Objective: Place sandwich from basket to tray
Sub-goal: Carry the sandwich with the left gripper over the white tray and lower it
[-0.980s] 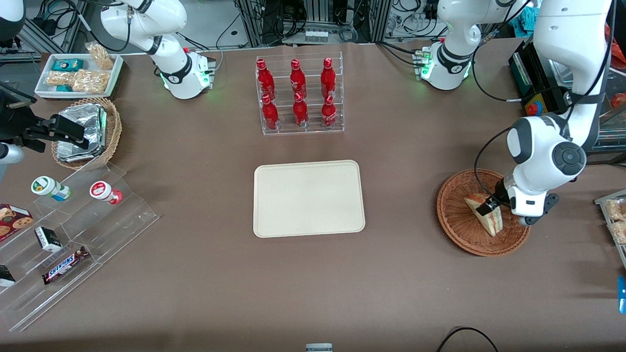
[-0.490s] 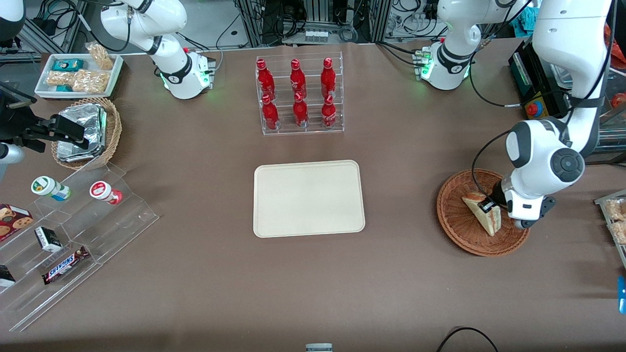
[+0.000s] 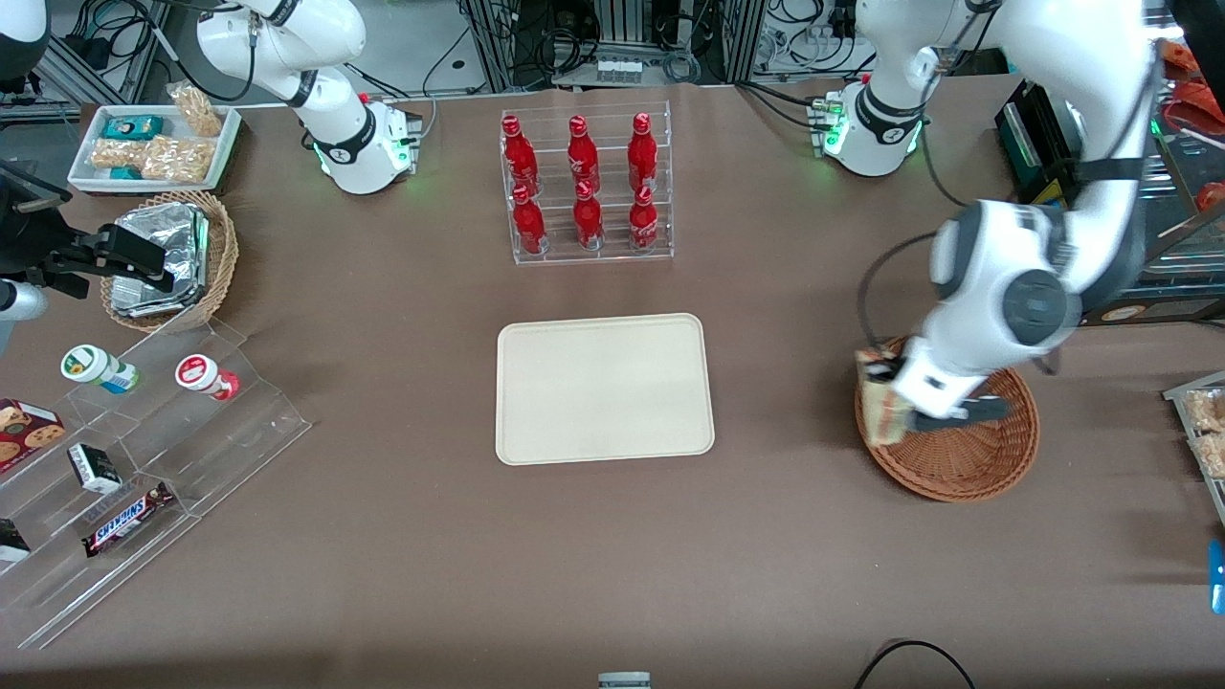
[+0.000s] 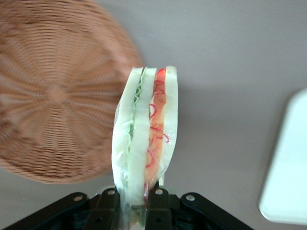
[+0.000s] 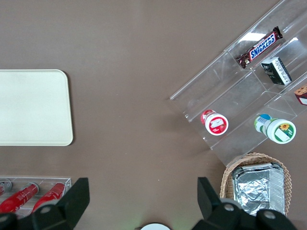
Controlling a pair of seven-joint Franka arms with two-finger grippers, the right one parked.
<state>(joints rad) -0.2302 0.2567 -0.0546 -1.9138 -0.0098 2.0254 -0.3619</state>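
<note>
Gripper [image 4: 136,199] pinches sandwich [image 4: 144,139] by narrow end, bread faces between fingers so filling stays stacked; sandwich aloft over basket [image 3: 967,459] rim nearest tray [image 3: 605,388], clear of wicker, ready for carry

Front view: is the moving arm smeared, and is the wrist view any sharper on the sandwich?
Front view: the working arm and gripper are motion-blurred above the basket, so the sandwich looks smeared; the tray is crisp. Left wrist view: the sandwich is sharp in the gripper, its layers clear; the basket is soft.
</note>
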